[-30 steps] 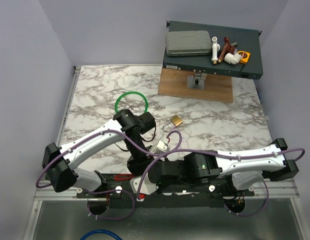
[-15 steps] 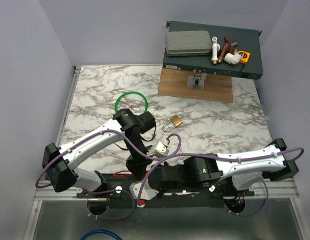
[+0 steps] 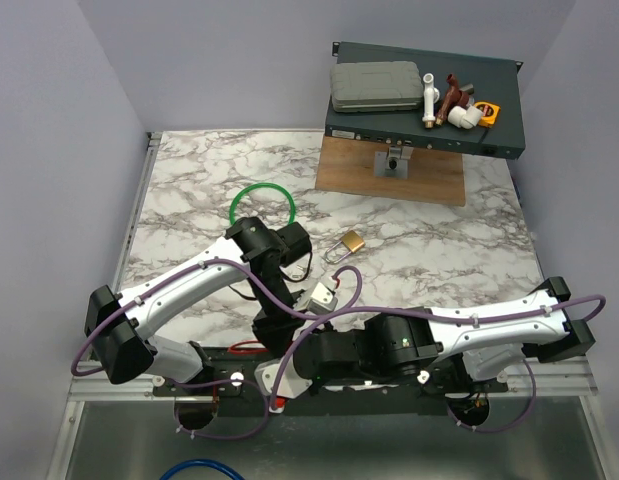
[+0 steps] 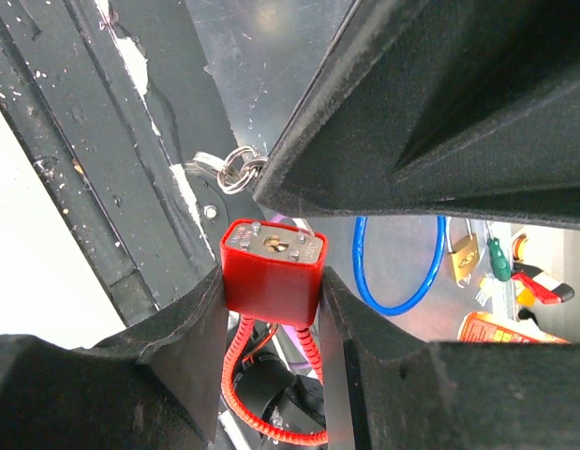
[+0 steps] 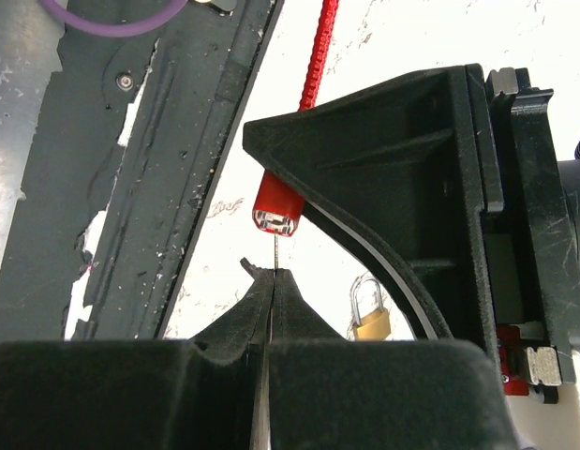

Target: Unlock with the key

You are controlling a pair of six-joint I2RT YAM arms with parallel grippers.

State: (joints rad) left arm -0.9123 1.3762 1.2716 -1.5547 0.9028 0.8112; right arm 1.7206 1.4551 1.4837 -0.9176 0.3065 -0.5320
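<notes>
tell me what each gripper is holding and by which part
left gripper clamps the red padlock by the sides of its body; right gripper is shut on the key, pinching its back end, tip toward the padlock

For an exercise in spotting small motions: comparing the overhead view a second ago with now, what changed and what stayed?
The right arm slid slightly toward the near edge. Nothing was grasped or released: the left gripper still holds the red padlock, and the right gripper keeps its jaws shut on the thin key. The left arm, brass padlock and green cable loop did not move.
</notes>
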